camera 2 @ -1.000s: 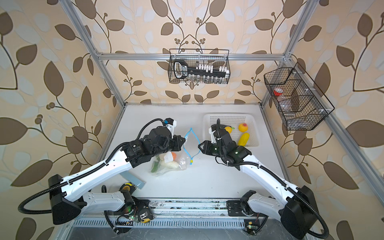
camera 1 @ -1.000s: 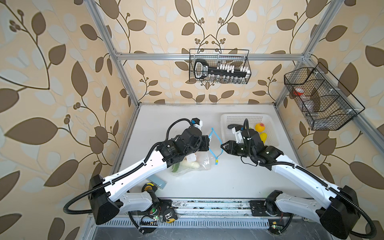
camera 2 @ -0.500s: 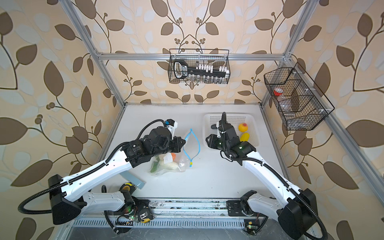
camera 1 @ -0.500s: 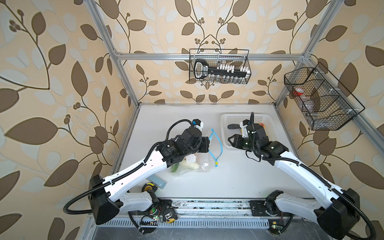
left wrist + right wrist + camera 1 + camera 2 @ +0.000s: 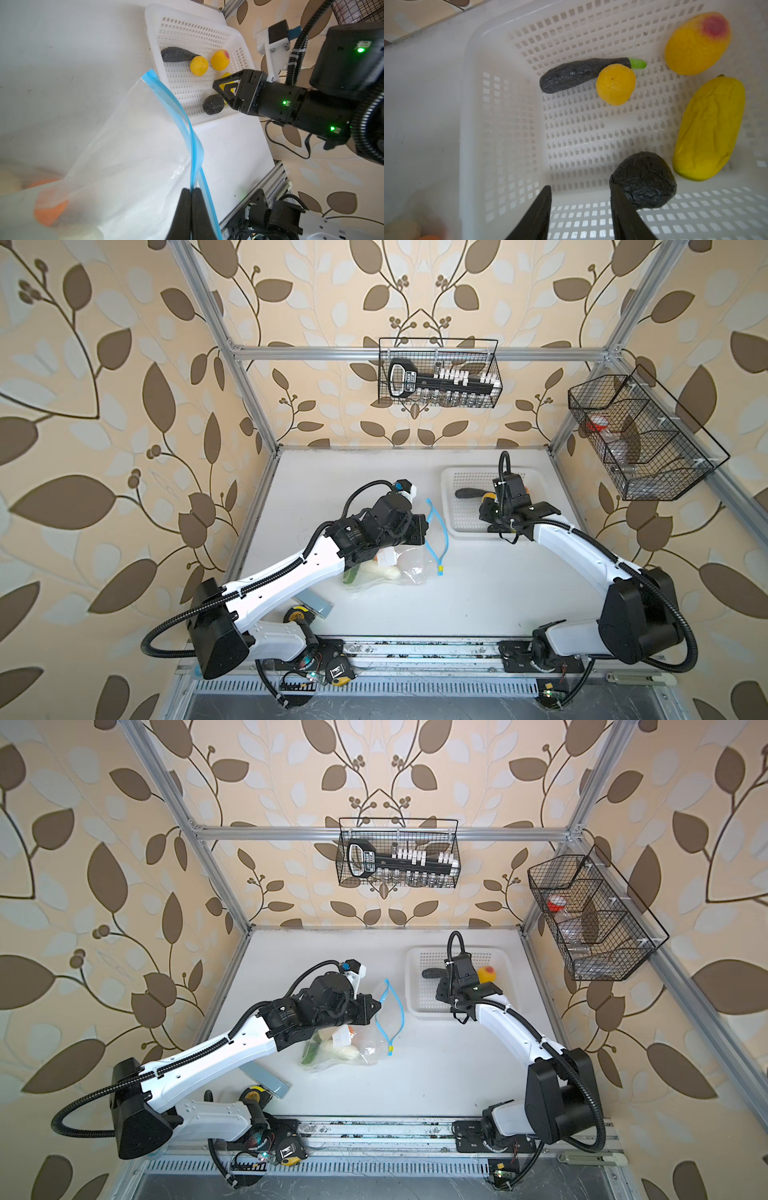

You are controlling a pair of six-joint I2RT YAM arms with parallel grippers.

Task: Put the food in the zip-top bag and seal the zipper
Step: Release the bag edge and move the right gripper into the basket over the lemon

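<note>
- White table [image 5: 478, 593] lay bare between bag and basket [image 5: 473, 124]. The basket walls closed in around my right gripper [image 5: 581, 209], whose jaws were apart and empty, a dark lump [image 5: 643, 180] just beside one finger.
- The clear, crinkled zip-top bag [image 5: 409, 568] lay mid-table, mouth gaping, with my left gripper [image 5: 190, 192] clamped on its blue zipper [image 5: 192, 141].
- My right gripper had swung from the bag mouth to the basket.

The right hand [image 5: 579, 185], jaws apart, hangs over the white basket [image 5: 500, 116] beside a dark lump [image 5: 645, 178].
</note>
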